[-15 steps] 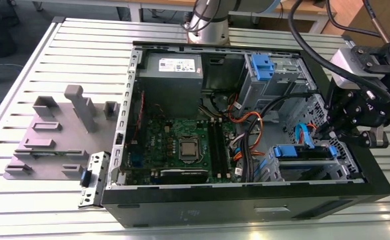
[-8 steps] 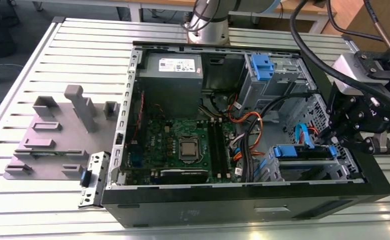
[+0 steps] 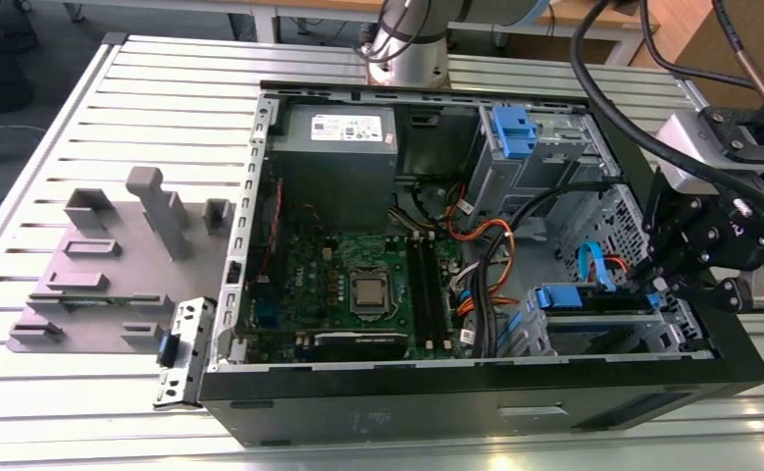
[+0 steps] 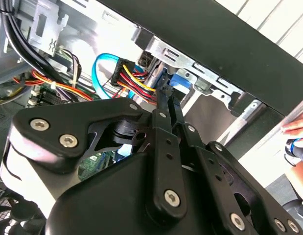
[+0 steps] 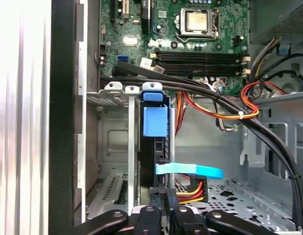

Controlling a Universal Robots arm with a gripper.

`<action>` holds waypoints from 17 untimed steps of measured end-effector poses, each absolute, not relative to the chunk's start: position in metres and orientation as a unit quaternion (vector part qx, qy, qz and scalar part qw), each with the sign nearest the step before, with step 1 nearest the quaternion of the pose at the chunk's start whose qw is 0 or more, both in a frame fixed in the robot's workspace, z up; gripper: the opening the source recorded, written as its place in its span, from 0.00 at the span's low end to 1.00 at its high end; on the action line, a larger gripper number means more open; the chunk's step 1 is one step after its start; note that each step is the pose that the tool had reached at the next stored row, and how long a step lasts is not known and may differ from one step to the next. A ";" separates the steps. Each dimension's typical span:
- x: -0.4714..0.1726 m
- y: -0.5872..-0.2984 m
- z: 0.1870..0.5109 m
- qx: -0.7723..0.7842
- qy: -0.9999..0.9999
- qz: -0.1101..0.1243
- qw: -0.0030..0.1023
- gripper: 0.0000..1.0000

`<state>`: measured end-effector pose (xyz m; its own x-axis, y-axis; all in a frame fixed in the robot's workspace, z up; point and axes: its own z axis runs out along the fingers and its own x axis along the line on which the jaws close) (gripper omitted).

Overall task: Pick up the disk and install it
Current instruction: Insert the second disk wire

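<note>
The disk [image 5: 153, 161] sits on edge in the drive cage [image 5: 117, 147] at the near right corner of the open computer case [image 3: 486, 412], its blue carrier handle [image 5: 154, 122] sticking out toward the motherboard [image 5: 190, 34]. In the exterior view the same blue handle [image 3: 562, 296] pokes up out of the cage at that corner. It looks mostly in, though I can't say it is fully seated.

The gripper [image 5: 163, 213] is right at the disk's rear edge, fingers [image 5: 152, 215] drawn in close together around that thin edge. In the second wrist view the 2 finger links [image 4: 163, 147] run almost parallel, tips buried near the slot; I judge them pinched on the disk, but the contact itself is hidden.

Here is what worries me. The light blue data cable [image 5: 190, 170] arcs right across the disk's end, and the red, yellow and black power wires [image 5: 190, 188] bunch just beside the fingers. Any sideways drift could snag them or yank a connector. The thick black cables [image 5: 229, 105] run past the cage's motherboard-side end, away from the gripper. If the disk is tilted in its rails, pushing would jam it against the metal dividers [image 5: 131, 147].

A person's hand [image 4: 295, 128] rests outside the case wall, near the arm's sweep.
</note>
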<state>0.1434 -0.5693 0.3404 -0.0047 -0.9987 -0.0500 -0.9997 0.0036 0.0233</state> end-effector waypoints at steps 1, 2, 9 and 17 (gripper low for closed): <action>0.143 -0.570 0.340 -0.705 0.708 0.025 0.008 0.16; 0.143 -0.570 0.340 -0.705 0.708 0.024 0.007 0.16; 0.143 -0.570 0.339 -0.705 0.708 0.022 0.006 0.16; 0.143 -0.570 0.338 -0.705 0.708 0.022 0.006 0.24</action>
<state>0.1434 -0.5697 0.3376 -0.0048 -0.9992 -0.0399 -0.9997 0.0039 0.0233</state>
